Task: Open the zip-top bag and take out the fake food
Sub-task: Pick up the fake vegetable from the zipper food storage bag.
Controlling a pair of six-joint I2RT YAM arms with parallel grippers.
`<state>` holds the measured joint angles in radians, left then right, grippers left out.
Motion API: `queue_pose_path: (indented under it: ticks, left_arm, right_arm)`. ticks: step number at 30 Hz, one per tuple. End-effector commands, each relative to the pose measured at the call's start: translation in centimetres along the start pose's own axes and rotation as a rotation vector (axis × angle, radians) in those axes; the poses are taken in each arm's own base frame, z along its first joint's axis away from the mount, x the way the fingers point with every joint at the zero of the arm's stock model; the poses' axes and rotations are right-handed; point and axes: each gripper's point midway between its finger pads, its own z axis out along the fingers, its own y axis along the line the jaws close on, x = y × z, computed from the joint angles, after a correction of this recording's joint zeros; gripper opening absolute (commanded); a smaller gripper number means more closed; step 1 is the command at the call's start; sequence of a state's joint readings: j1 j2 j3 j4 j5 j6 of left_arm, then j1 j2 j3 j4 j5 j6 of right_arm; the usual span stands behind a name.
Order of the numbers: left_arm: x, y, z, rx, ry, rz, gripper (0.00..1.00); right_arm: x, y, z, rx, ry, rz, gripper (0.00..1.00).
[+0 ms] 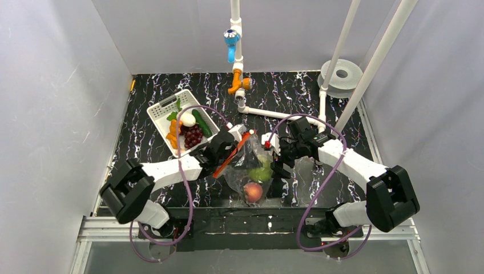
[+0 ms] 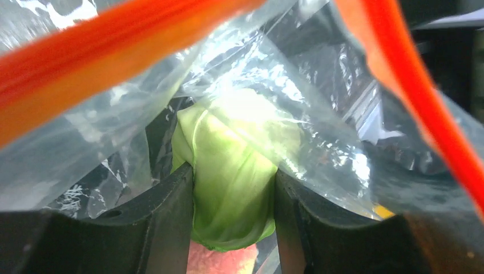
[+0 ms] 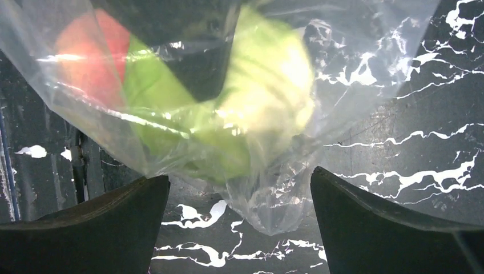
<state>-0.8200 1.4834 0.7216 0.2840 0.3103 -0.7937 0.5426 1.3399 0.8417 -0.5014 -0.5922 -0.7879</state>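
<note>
1. The zip-top bag (image 1: 237, 181) sits mid-table between the two arms. Its mouth is open and faces the left arm, and the orange-red zip strip (image 1: 231, 155) runs slantwise across that arm's wrist.
2. Two pieces of the fake food are in it: a green vegetable (image 2: 240, 137) and, nearer the arm bases, a pink-red peach (image 1: 253, 191).
3. The left gripper (image 2: 234, 177) reaches in through the mouth and is clenched on the green vegetable, with one black finger (image 2: 171, 205) pressed to each side. Plastic drapes over the top of the piece. The close view is blurred, so I cannot tell whether a fold of it is also caught in the grip.
4. The right gripper (image 3: 240, 177) is released, jaws spread wide, and it holds nothing. The bag's crinkled lower end lies between and just beyond its fingertips, with the vegetable and peach showing through the plastic.
5. Close by, beside the left gripper, a white slotted basket (image 1: 162, 108) holds the dark red grape bunch (image 1: 193, 137), the cucumber (image 1: 201, 123), the white egg-shaped piece (image 1: 187, 119) and some small orange pieces (image 1: 172, 134).
6. Everything rests on the black marbled table (image 1: 160, 85).
</note>
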Motion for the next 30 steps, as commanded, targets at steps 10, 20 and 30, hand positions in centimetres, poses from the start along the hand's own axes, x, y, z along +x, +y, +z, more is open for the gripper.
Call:
queue_pose_path:
  ticks: [10, 20, 30]
  left_arm:
    - [-4.2, -3.7, -3.2, 0.117, -0.204, 0.204, 0.0]
    - [-5.7, -3.7, -6.3, 0.095, -0.273, 0.226, 0.0]
    - [-6.4, -2.4, -9.1, 0.083, -0.339, 0.167, 0.0]
  right_arm:
    - [-2.0, -1.6, -0.9, 0.044, -0.113, 0.047, 0.95]
    - [-2.2, -3.0, -2.0, 0.1, -0.117, 0.079, 0.25]
    - [-1.9, -3.7, -2.6, 0.147, -0.113, 0.066, 0.01]
